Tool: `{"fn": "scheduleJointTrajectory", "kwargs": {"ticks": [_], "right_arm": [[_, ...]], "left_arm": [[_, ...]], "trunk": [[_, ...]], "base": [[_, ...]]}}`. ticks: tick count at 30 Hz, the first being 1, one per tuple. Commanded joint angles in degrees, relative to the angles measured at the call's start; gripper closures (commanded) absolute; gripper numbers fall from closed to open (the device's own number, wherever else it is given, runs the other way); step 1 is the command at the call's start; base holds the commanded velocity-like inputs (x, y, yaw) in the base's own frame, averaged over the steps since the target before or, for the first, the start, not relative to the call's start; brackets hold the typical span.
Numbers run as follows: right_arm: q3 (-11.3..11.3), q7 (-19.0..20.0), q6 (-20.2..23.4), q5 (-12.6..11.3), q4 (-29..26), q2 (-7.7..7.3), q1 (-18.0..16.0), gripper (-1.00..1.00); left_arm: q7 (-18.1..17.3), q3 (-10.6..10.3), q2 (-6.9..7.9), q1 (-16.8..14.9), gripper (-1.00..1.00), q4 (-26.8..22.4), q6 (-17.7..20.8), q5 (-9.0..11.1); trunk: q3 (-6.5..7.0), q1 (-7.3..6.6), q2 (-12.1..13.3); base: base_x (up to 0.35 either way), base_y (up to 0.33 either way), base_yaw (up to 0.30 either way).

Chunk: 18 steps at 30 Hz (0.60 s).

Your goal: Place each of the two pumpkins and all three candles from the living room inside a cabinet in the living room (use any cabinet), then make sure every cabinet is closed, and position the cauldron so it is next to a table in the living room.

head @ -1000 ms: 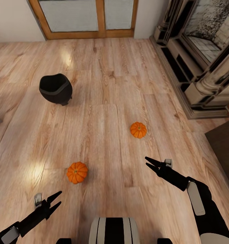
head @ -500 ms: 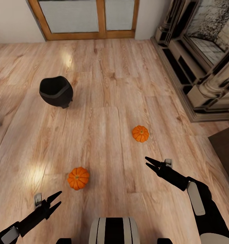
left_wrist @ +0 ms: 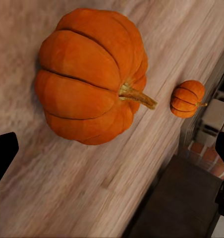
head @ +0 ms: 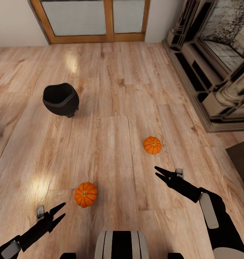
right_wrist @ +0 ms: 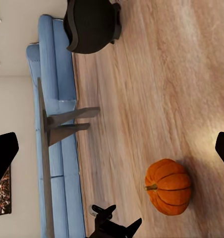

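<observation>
Two orange pumpkins lie on the wood floor: one (head: 86, 194) just ahead of my left gripper (head: 60, 211), the other (head: 152, 145) a little beyond my right gripper (head: 158, 172). Both grippers hang open and empty above the floor. In the left wrist view the near pumpkin (left_wrist: 89, 74) looms large, the far one (left_wrist: 187, 98) small behind it. The black cauldron (head: 60, 99) stands upright at the far left, also in the right wrist view (right_wrist: 92, 25) beyond the near pumpkin (right_wrist: 167, 186). The grey table (right_wrist: 47, 148) stands before the sofa. No candles are in view.
A stone fireplace (head: 215, 72) fills the right side, and a wood-framed glass door (head: 96, 19) is straight ahead. A dark brown flat surface (head: 240, 162) juts in at the right edge. The blue sofa (right_wrist: 57, 99) lines the wall behind the table.
The whole view has slid down and slightly right, so the camera has moved forward; pumpkins and cauldron now sit closer. Both arms hold the same pose.
</observation>
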Motion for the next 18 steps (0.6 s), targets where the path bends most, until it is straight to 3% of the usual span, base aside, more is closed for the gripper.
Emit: {"fn": "scheduleJointTrajectory", "kwargs": {"ticks": [1,12,18], "right_arm": [[-0.1,0.2,0.2,0.0,0.0,0.01,0.0,-1.00],[0.0,0.2,0.2,0.0,0.0,0.01,0.0,-1.00],[0.0,0.2,0.2,0.0,0.0,0.01,0.0,-1.00]], "left_arm": [[-0.1,-0.5,0.03,0.0,-1.00,0.0,0.6,0.6],[-0.1,-0.4,0.03,0.0,-1.00,0.0,0.7,0.6],[-0.1,-0.4,0.03,0.0,-1.00,0.0,0.6,0.6]], "trunk": [[-0.03,-0.01,0.0],[-0.03,-0.01,0.0],[-0.03,-0.01,0.0]], "base": [[0.018,0.034,0.000],[0.008,0.075,0.000],[0.135,0.043,0.000]]}}
